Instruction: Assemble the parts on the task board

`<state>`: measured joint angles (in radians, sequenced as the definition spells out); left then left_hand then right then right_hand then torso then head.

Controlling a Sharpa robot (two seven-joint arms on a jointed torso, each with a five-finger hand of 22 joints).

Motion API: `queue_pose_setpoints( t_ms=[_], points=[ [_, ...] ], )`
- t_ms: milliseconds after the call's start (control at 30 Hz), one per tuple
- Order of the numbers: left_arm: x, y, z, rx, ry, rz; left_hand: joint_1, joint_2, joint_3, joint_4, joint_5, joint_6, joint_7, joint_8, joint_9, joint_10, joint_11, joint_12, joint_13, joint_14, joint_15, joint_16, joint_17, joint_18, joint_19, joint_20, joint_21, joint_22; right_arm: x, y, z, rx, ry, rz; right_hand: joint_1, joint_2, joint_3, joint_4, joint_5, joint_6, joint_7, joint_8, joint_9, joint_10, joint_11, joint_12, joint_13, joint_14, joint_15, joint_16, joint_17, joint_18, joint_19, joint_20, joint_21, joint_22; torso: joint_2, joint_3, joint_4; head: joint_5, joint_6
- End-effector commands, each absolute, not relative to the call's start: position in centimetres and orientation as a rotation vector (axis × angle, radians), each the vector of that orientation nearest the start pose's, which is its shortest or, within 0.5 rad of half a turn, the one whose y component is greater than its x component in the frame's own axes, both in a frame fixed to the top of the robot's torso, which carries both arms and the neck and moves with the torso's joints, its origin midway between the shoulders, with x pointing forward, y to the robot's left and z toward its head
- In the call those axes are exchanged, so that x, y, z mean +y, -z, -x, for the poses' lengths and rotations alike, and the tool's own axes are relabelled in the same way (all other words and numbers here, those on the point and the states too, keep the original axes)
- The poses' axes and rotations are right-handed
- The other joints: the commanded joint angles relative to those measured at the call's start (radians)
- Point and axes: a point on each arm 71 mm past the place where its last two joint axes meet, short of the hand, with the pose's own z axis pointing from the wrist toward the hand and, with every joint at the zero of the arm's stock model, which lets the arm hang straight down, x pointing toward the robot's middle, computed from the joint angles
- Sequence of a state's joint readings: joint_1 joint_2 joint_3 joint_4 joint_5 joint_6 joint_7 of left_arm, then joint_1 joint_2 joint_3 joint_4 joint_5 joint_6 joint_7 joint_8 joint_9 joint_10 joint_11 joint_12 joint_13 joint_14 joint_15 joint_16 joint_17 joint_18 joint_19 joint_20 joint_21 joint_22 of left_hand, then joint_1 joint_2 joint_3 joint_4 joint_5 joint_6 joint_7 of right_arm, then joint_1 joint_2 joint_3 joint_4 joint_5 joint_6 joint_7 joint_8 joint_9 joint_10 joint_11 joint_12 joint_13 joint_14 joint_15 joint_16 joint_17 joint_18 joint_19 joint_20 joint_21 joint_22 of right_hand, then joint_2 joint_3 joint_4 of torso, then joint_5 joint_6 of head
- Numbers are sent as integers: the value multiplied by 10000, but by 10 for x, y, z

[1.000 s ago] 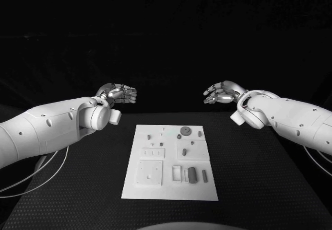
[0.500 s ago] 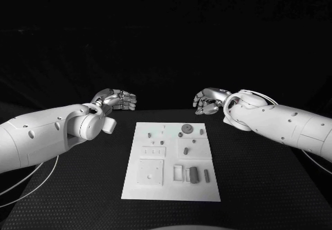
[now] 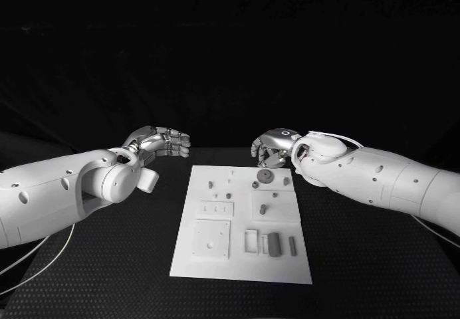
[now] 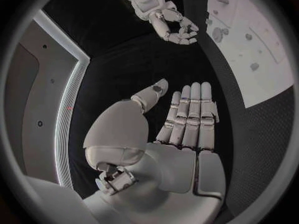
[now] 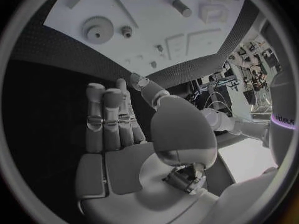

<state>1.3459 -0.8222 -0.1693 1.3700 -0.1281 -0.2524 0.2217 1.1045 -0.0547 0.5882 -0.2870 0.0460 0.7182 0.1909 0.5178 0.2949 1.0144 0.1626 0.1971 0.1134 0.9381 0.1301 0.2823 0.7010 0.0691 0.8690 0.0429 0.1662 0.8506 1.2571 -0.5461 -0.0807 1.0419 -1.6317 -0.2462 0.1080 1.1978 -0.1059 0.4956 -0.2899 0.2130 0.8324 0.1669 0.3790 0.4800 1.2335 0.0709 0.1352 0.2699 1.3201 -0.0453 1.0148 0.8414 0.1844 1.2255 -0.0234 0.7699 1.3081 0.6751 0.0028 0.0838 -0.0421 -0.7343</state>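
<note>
From the head view, I hold my right hand (image 3: 271, 147) just above the far edge of the board (image 3: 242, 266), empty, poised to reach for a part; my left hand (image 3: 161, 141) waits off its far left corner. The board lies mid-counter (image 3: 364, 266), its round part (image 3: 264, 176) nearest my right hand. Left wrist view: fingers (image 4: 192, 112) straight, holding nothing. Right wrist view: fingers (image 5: 106, 117) extended, empty, board beyond.

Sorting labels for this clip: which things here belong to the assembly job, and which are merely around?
Job: task board; parts on it, such as the round disc and the dark block; left hand; right hand.
Around: black table; cable.
</note>
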Motion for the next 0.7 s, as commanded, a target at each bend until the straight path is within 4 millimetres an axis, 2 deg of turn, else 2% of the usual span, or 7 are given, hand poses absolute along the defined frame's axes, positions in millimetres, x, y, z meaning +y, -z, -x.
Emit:
queue_pose_setpoints(
  t_ms=[33, 167, 200, 333, 467, 533, 700],
  points=[
    [239, 165, -523, 16024, 13388, 9614, -116, -15, -76, -5, 35, -84, 170, -61, -19, -20, 51, -46, -14, 43, 44, -47, -9, -112, 64, -39, -51, -6, -171, 203, -562, 16310, -4567, 5446, -148, -23, 65, 8, -7, 16, 67, -95, 10, -159, 71, -145, 2, -19, 106, 89, 18, 774, -59, -56, 140, 267, 194, -27, 153, -83, 36],
    [237, 165, -522, 16054, 13456, 9606, -138, -10, -92, 1, 35, -83, 171, -71, -23, -16, 54, -59, -20, 43, 44, -53, -9, -118, 67, -42, -59, -10, -170, 210, -561, 16710, -4265, 5560, -289, -95, 86, 26, -8, -17, 96, -176, 9, -623, 234, -495, -93, -56, 256, 165, 19, 774, -113, -65, 279, 252, 296, -32, 228, -125, 29],
    [237, 165, -522, 16053, 13459, 9612, -142, -9, -95, 2, 35, -82, 172, -72, -24, -16, 54, -61, -20, 43, 45, -54, -9, -119, 68, -42, -60, -11, -170, 211, -561, 16753, -4248, 5555, -313, -106, 89, 30, -8, -29, 103, -192, 6, -698, 266, -549, -112, -64, 287, 174, 18, 774, -120, -65, 294, 250, 317, -43, 238, -133, 40],
    [237, 165, -522, 16079, 13475, 9660, -164, -1, -109, 6, 35, -80, 174, -81, -27, -11, 56, -73, -25, 45, 44, -60, -9, -124, 71, -45, -67, -15, -172, 218, -560, 16917, -4209, 5511, -478, -184, 132, 62, -6, -139, 126, -317, -37, -1108, 437, -733, -237, -148, 454, 202, -9, 774, -196, -49, 341, 230, 422, -40, 311, -166, 36],
    [237, 165, -521, 16110, 13507, 9665, -197, 1, -132, 11, 35, -76, 183, -92, -31, -4, 57, -88, -32, 46, 44, -68, -9, -130, 76, -49, -77, -20, -172, 222, -560, 16977, -4194, 5461, -708, -250, 172, 168, -9, -310, 157, -475, -127, -1346, 514, -720, -341, -182, 531, 252, -37, 774, -217, -34, 382, 218, 513, -26, 341, -195, 67],
    [238, 165, -520, 16114, 13516, 9696, -206, 2, -138, 11, 35, -75, 184, -95, -32, -2, 56, -94, -34, 47, 44, -70, -8, -132, 77, -50, -80, -21, -172, 222, -559, 17022, -4180, 5451, -885, -366, 143, 249, -17, -291, 236, -486, -140, -1388, 530, -717, -370, -198, 546, 264, -51, 774, -229, -24, 389, 215, 547, -17, 349, -222, 72],
    [243, 165, -519, 16062, 13428, 9798, -236, 1, -159, 13, 35, -73, 186, -106, -36, 1, 58, -110, -41, 48, 44, -78, -8, -137, 83, -54, -88, -25, -175, 222, -558, 17006, -3978, 5548, -1036, -490, 159, 275, -13, -268, 247, -502, -154, -1434, 545, -705, -417, -208, 560, 296, -74, 774, -242, -35, 403, 210, 622, 5, 361, -265, 97]
  ],
)
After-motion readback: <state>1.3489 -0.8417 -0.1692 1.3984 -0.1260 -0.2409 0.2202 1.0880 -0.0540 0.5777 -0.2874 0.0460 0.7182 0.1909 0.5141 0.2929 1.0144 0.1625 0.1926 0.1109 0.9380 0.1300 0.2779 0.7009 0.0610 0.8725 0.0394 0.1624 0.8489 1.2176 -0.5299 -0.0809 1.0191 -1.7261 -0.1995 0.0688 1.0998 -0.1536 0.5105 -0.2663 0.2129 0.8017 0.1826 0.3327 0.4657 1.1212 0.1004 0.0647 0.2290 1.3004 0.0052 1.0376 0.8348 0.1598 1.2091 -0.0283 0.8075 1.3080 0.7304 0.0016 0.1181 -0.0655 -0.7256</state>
